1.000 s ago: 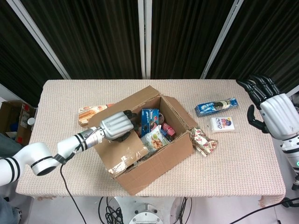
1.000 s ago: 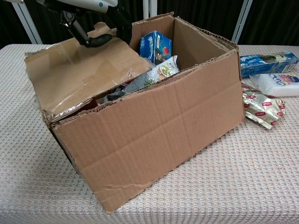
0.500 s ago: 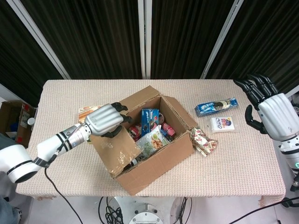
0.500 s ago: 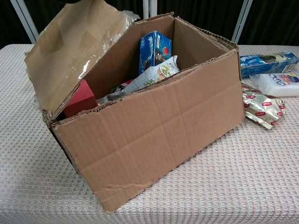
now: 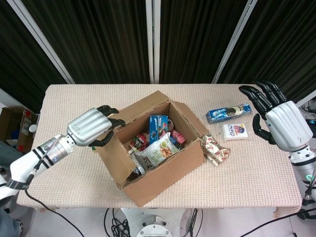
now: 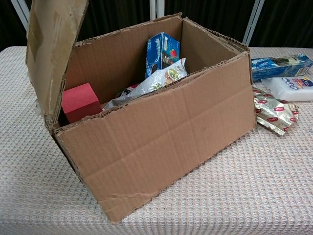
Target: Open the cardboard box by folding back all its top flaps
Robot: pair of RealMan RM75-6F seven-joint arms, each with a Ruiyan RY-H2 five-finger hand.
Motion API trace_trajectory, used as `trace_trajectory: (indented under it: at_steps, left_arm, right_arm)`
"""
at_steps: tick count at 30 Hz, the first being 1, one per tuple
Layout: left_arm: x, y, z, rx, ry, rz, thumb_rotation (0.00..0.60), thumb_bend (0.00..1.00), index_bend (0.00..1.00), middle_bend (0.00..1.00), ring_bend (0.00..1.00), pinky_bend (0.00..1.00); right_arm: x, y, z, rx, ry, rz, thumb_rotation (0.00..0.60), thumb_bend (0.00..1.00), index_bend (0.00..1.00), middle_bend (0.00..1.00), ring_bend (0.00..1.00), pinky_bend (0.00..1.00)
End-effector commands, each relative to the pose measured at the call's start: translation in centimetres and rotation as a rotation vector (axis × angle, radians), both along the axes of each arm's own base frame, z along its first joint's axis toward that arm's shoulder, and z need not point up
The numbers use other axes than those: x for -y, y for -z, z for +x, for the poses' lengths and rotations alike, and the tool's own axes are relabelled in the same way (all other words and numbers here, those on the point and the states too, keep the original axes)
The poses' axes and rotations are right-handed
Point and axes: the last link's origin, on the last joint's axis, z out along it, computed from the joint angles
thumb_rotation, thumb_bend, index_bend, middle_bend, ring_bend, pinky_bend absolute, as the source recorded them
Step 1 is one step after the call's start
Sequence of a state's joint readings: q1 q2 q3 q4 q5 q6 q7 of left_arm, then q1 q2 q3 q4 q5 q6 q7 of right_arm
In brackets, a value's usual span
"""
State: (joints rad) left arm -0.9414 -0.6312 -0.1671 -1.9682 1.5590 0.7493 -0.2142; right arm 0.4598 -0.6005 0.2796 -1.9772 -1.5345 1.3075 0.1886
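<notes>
**Last flap is nearly up**

Nearest the robot, the cardboard box (image 6: 161, 142) sits mid-tabletop (image 5: 247, 173), turned at an angle, with its near corner close to the front edge. Inside you can see a red block (image 6: 80, 102), a blue carton (image 5: 158, 127) and a snack bag (image 5: 160, 148).

Big change: a second ago the left flap (image 6: 51, 49) lay flat over the opening under the left robot hand (image 5: 91, 127). Now it stands about upright, and the contents are all visible. The left robot hand is at the box's 9 o'clock, fingers curled over the flap's top edge. I can't tell if it's actually pinching it or just pushing.

My read: this flap still needs tipping outward past vertical, then the job's about done, since the others look folded back already.

Plenty of bare tabletop at 9 o'clock for the flap to drop into. At 3 o'clock it's busier with snack packets (image 5: 228, 112). The right robot hand (image 5: 279, 118) hangs out past them, fingers spread wide, empty.
</notes>
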Motion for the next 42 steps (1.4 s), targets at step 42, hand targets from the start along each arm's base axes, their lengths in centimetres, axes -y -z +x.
trace_trajectory:
  at_steps: [42]
  left_arm:
    - [6.4,-7.3,-8.4,0.065,-0.174,0.122,0.479,0.63,0.23,0.57,0.19,0.24]
  right_arm:
    - [0.2,2.6,2.1,-0.041,-0.014,0.043,0.600,0.78,0.00,0.12,0.00,0.00]
